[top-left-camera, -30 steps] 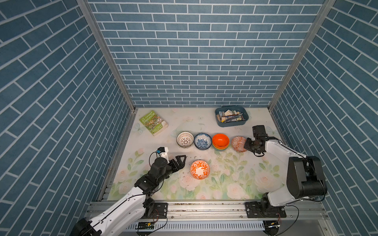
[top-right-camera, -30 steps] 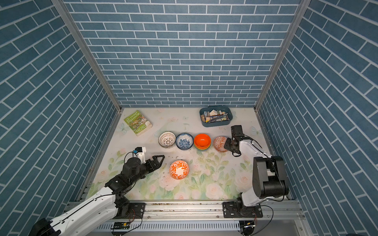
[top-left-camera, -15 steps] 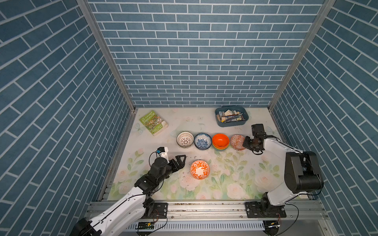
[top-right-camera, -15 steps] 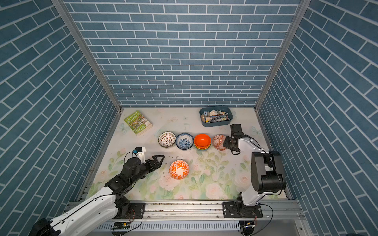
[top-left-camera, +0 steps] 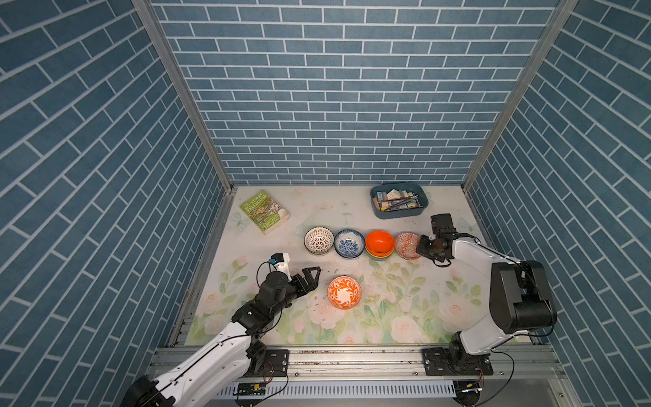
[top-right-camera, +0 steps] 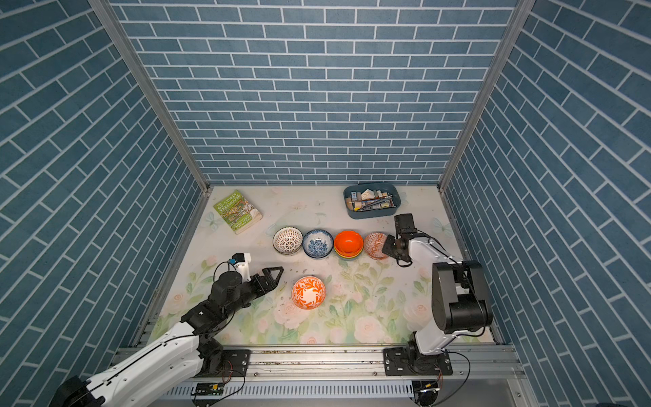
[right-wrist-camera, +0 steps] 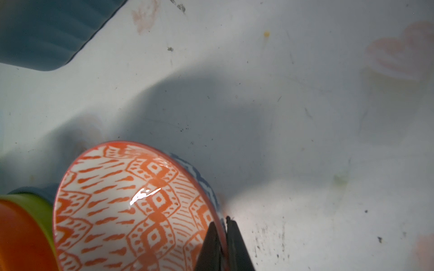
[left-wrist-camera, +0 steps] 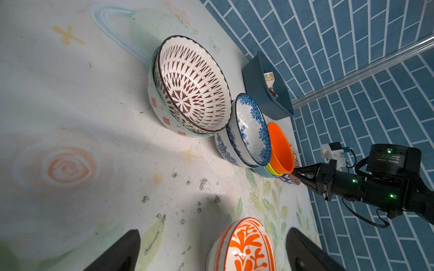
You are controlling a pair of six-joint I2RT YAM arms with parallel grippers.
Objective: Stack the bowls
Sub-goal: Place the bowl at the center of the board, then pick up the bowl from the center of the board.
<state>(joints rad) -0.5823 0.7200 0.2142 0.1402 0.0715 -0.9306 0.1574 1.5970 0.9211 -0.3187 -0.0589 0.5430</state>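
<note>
Four bowls stand in a row in both top views: a white lattice bowl (top-left-camera: 318, 240), a blue-floral bowl (top-left-camera: 349, 243), a plain orange bowl (top-left-camera: 379, 242) on top of lime and blue ones, and an orange-patterned bowl (top-left-camera: 405, 245). My right gripper (right-wrist-camera: 223, 231) is shut on the right rim of that patterned bowl (right-wrist-camera: 131, 206), one finger inside and one outside. The bowl is tilted, close beside the orange stack (right-wrist-camera: 21, 234). An orange-floral bowl (top-left-camera: 344, 292) sits alone in front. My left gripper (top-left-camera: 311, 277) is open just left of it, and it (left-wrist-camera: 246, 248) lies just beyond the fingertips (left-wrist-camera: 117, 253).
A blue tray (top-left-camera: 422, 211) of pencils stands at the back right, close behind the right arm. A green book (top-left-camera: 264, 212) lies at the back left. In the left wrist view the lattice bowl (left-wrist-camera: 192, 86) and the blue-floral bowl (left-wrist-camera: 251, 131) each sit in another bowl.
My right gripper has moved the orange-patterned bowl slightly left, toward the orange stack. The left arm has not moved.
</note>
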